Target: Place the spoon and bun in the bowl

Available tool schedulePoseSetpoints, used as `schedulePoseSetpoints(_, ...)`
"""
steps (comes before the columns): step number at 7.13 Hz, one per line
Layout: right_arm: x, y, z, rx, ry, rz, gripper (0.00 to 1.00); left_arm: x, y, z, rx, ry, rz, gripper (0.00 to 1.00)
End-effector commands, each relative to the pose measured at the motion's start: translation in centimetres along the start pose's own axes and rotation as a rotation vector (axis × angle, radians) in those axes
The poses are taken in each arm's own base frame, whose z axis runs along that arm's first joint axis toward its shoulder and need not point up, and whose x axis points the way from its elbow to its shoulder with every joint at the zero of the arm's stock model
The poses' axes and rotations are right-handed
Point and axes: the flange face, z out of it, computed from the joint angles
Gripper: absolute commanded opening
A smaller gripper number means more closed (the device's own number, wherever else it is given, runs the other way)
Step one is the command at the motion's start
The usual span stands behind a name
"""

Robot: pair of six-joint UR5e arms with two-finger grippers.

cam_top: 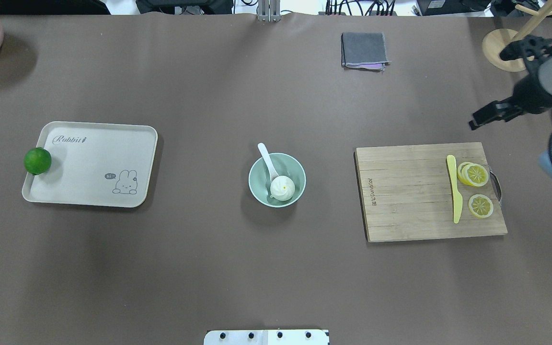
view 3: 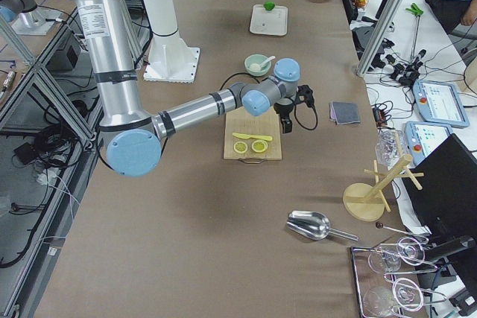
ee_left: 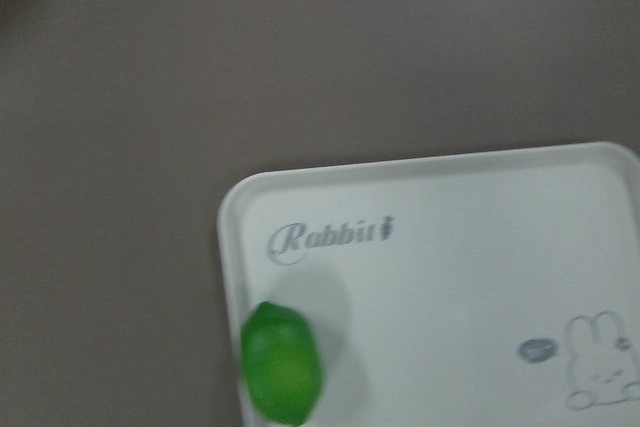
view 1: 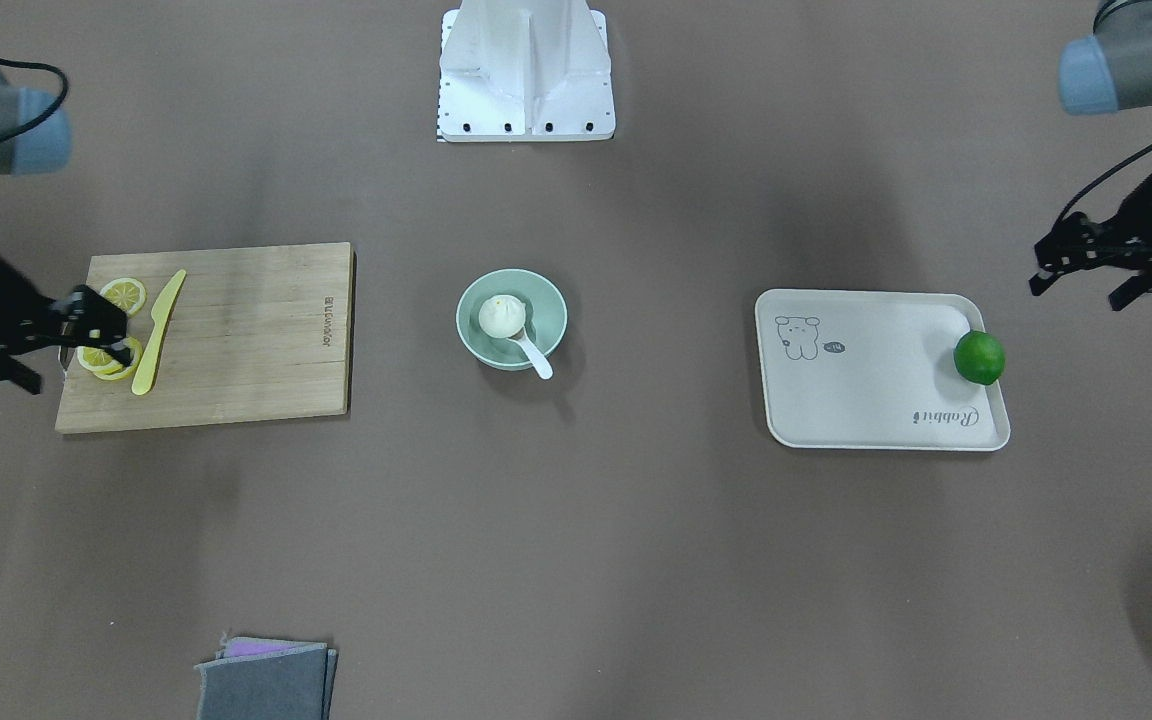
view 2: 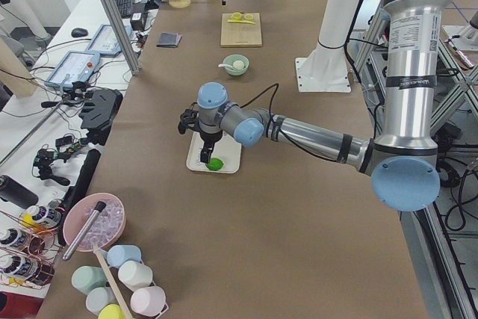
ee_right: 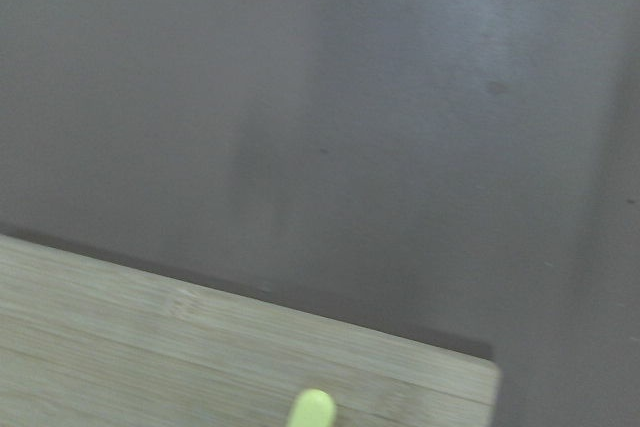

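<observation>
The pale mint-green bowl (view 1: 548, 300) stands at the middle of the table. The white bun (view 1: 501, 315) with a yellow dot lies inside it. The white spoon (view 1: 536, 358) rests in the bowl beside the bun, with its scoop inside and its handle leaning out over the rim. In the overhead view the bowl (cam_top: 291, 168) holds the bun (cam_top: 282, 188) and the spoon (cam_top: 267, 158) the same way. My left gripper (view 1: 1076, 288) hovers open and empty beyond the tray. My right gripper (view 1: 86, 340) hovers open and empty over the cutting board's outer end.
A white tray (view 1: 866, 380) carries a green lime (view 1: 979, 357) on its rim. A wooden cutting board (view 1: 256, 340) holds a yellow knife (view 1: 158, 332) and lemon slices (view 1: 123, 294). A folded grey cloth (view 1: 266, 682) lies at the operators' edge. The robot base (view 1: 526, 70) stands behind the bowl.
</observation>
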Motion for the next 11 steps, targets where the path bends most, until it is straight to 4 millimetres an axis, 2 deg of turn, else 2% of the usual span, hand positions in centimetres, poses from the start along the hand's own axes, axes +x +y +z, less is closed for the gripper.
schedulePoseSetpoints(1,14.1,4.8,-2.1,-0.017,0.029,-0.060,1.00,-7.6,2.9,-3.5,-0.056,-0.063,0.020,0.99)
schedulePoseSetpoints(2,17.6,5.9,-2.9,-0.027,0.019,-0.066,1.00,-8.1,3.2,-3.8,-0.061,-0.057,0.003,0.99)
schedulePoseSetpoints(3,20.2,6.8,-4.9,-0.034,0.033,-0.069,1.00,-8.8,4.0,-3.0,-0.075,-0.053,-0.008,0.99)
schedulePoseSetpoints(4,22.2,7.4,-6.3,-0.059,0.046,-0.076,1.00,-9.6,6.0,-2.4,-0.098,-0.055,-0.032,0.99)
schedulePoseSetpoints(6,22.6,6.3,-8.3,-0.066,0.049,-0.068,1.00,-10.2,6.9,-1.9,-0.117,-0.060,-0.060,0.99)
schedulePoseSetpoints(8,22.5,6.1,-8.4,-0.066,0.054,-0.073,1.00,-12.5,7.7,-1.6,-0.123,-0.064,-0.106,0.99)
schedulePoseSetpoints(9,21.8,5.7,-9.1,-0.051,0.056,-0.086,1.00,-12.8,8.4,-2.1,-0.114,-0.060,-0.119,0.99)
schedulePoseSetpoints(10,22.1,5.8,-8.8,-0.057,0.058,-0.081,1.00,-13.2,9.8,-1.9,-0.124,0.005,-0.152,0.99)
schedulePoseSetpoints(11,22.0,5.9,-9.0,-0.052,0.057,-0.085,1.00,-12.6,10.5,-2.0,-0.122,0.065,-0.162,0.99)
